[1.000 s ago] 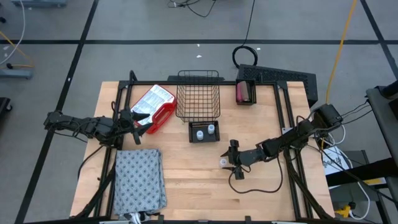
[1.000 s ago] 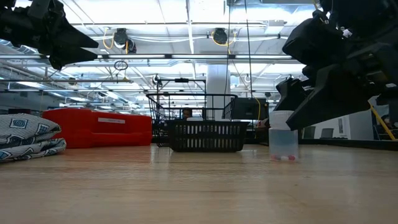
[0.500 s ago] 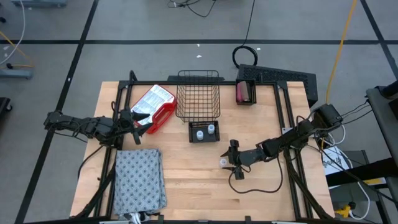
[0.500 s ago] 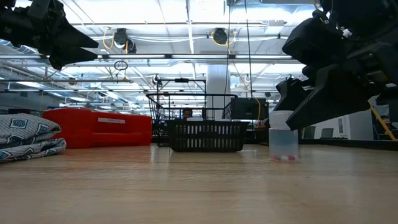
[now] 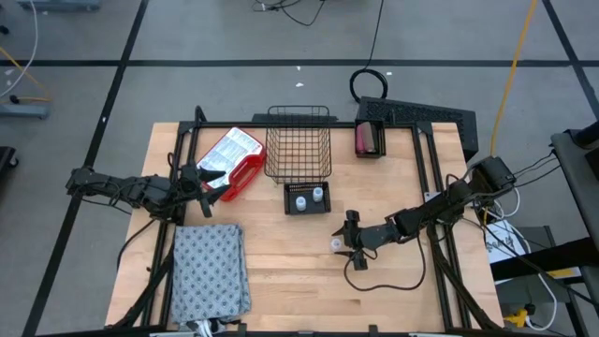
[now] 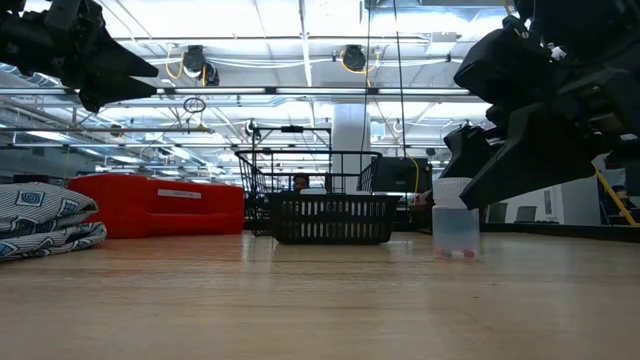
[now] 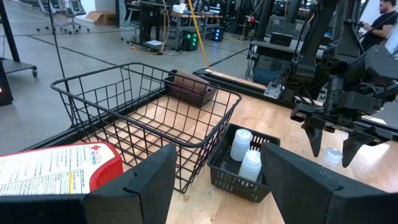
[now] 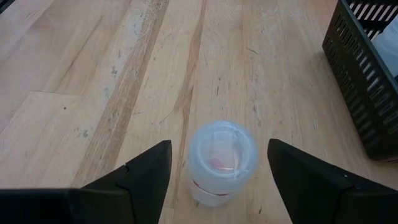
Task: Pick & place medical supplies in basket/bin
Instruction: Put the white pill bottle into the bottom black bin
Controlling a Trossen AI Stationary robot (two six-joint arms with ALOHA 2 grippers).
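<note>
One white round vial [image 8: 222, 163] stands upright on the wood near the table's middle [image 5: 335, 244]. My right gripper [image 5: 347, 241] is open, with a finger on each side of the vial and a gap showing at both. Two more vials [image 7: 244, 155] stand in a small black bin [image 5: 307, 197]. The black wire basket [image 5: 298, 150] sits behind that bin. A brown block [image 7: 189, 87] lies in another small bin at the far side. The folded grey dotted cloth [image 5: 209, 271] lies at the near left. My left gripper [image 5: 213, 183] hovers open beside a red box. A small pink piece shows in the vial on the wood.
A red first-aid box [image 5: 232, 161] lies left of the basket, close to my left gripper. A black perforated cart top stands beyond the far right corner. A cable [image 5: 384, 281] loops on the wood near the right arm. Bare wood lies between the cloth and the vial.
</note>
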